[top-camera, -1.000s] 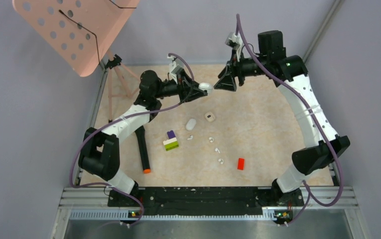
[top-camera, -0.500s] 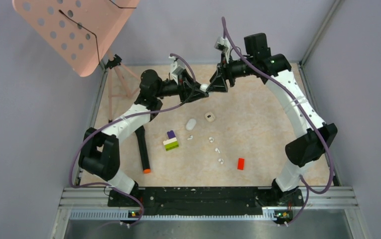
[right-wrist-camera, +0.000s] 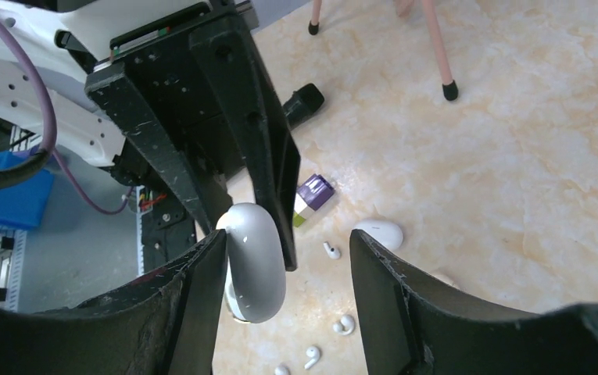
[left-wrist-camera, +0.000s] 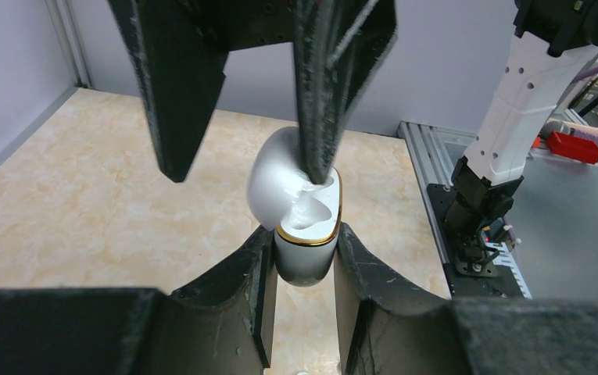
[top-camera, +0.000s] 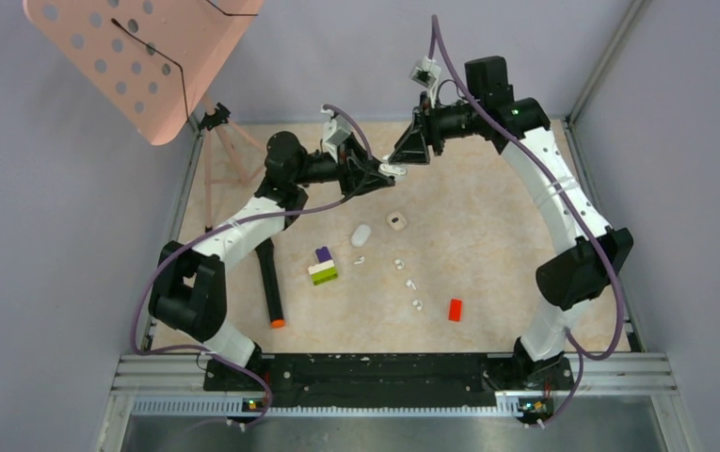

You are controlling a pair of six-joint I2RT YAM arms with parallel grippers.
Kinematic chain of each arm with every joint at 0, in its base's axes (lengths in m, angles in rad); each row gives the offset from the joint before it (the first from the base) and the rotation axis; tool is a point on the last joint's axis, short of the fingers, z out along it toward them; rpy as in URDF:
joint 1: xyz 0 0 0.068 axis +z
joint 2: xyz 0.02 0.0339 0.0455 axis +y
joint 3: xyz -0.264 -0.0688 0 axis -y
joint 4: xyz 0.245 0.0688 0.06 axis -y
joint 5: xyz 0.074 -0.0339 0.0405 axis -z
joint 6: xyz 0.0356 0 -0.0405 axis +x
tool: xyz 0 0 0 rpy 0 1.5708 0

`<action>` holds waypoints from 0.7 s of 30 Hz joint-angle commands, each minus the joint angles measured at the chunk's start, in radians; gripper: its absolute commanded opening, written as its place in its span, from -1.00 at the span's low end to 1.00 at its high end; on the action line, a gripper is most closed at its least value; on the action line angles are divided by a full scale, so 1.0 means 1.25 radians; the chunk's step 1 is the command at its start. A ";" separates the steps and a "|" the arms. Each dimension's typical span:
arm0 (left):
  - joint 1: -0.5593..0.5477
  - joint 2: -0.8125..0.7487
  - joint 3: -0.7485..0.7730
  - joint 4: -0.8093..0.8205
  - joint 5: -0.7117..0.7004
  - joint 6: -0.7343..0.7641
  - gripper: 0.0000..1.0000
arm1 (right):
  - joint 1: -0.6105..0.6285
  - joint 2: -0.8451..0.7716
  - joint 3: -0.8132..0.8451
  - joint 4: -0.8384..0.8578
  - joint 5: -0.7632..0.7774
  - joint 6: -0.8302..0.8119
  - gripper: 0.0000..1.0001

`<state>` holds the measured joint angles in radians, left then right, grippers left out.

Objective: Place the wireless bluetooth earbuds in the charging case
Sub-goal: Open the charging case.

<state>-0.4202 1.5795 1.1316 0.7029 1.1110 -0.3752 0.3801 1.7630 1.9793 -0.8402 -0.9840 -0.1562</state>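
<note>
Above the table (top-camera: 506, 273), clamps the case (left-wrist-camera: 304, 269) by its base in the left gripper (left-wrist-camera: 305, 248). Holds the right gripper (right-wrist-camera: 286, 251) part open and pries the lid (left-wrist-camera: 270, 181) partway open with one finger. Leaves earbuds (top-camera: 399, 265) loose, below and well apart from both grippers, apparently none inserted yet.

Bright, even light; soft shadows

From above, the charging case (top-camera: 391, 169) is largely covered, and the earbuds (top-camera: 399, 265) look too small to tell apart.
</note>
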 commanded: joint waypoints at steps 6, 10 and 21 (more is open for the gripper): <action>-0.016 -0.021 0.040 0.056 0.040 0.013 -1.00 | -0.020 0.008 -0.008 0.080 0.005 0.037 0.14; -0.015 -0.017 0.036 0.055 0.025 0.003 -1.00 | -0.021 0.007 0.004 0.080 0.000 0.038 0.14; -0.005 -0.006 0.012 0.042 -0.041 -0.039 -1.00 | -0.078 -0.068 0.026 0.122 -0.057 0.104 0.20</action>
<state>-0.4332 1.5795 1.1385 0.7120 1.0893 -0.3943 0.3183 1.7546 1.9991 -0.7391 -1.0187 -0.0544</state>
